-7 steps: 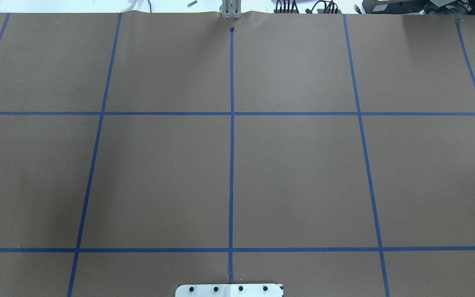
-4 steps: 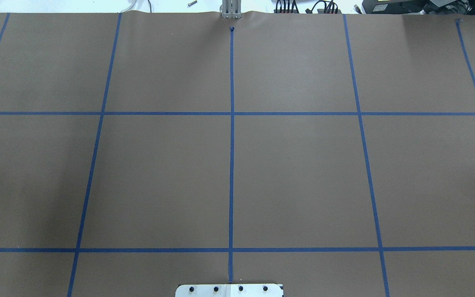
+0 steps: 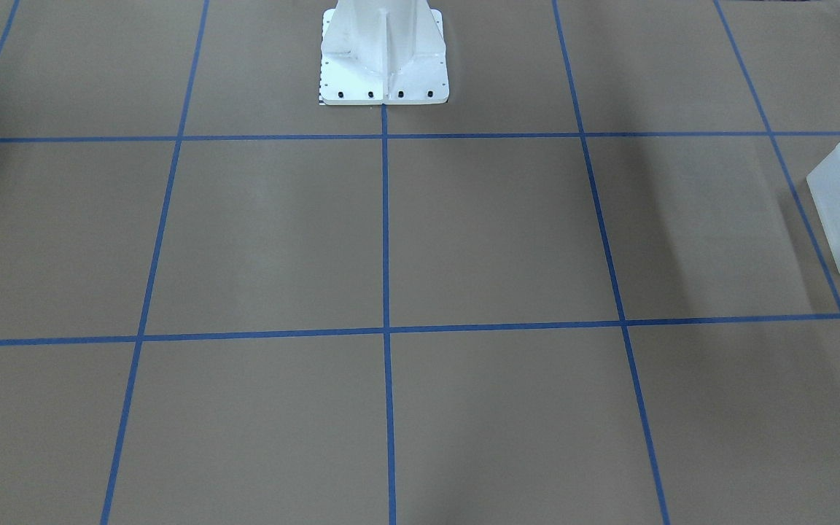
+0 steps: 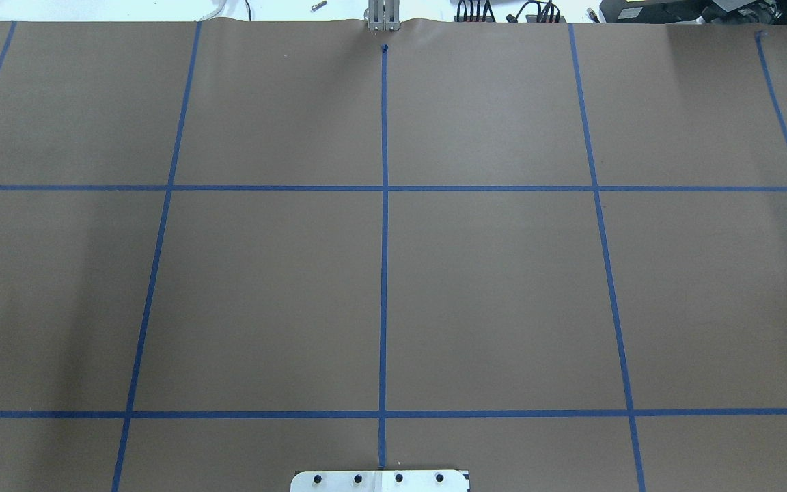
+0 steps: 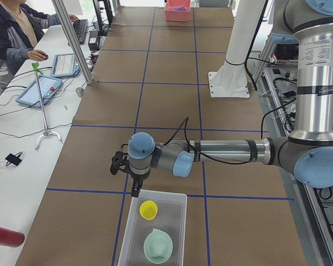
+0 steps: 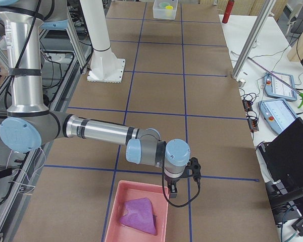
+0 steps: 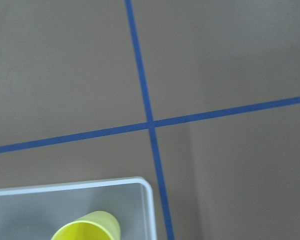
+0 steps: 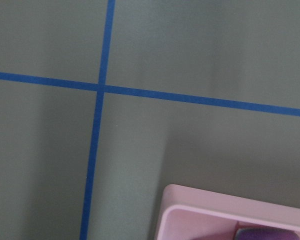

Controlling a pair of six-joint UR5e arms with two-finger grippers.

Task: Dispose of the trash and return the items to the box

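Yellow cup (image 5: 149, 209) and mint-green bowl (image 5: 157, 246) both sit upright inside the frosted box (image 5: 161, 193) at the table end on my left. The cup is at the far end of the box and the bowl at the near end, and the two are apart.

My left gripper (image 5: 135, 192) hangs well above the box's far rim, near its left corner. I cannot tell how wide its fingers stand. At the opposite end, my right gripper (image 6: 172, 190) hangs over the rim of the pink bin (image 6: 141, 183), where the purple cloth (image 6: 138, 215) lies. I cannot tell its opening either.

Over the last second the overhead view has not changed. It shows only brown paper (image 4: 503, 294) and blue tape grid (image 4: 384, 205), with neither arm in it. I judge the sorting done, though my left gripper is still moving in over the box.

Both rims lie well below my fingertips, and the box wall looks thin. I would rise straight up before swinging inward, where the middle of the table offers open room short of the white base (image 3: 383, 65).
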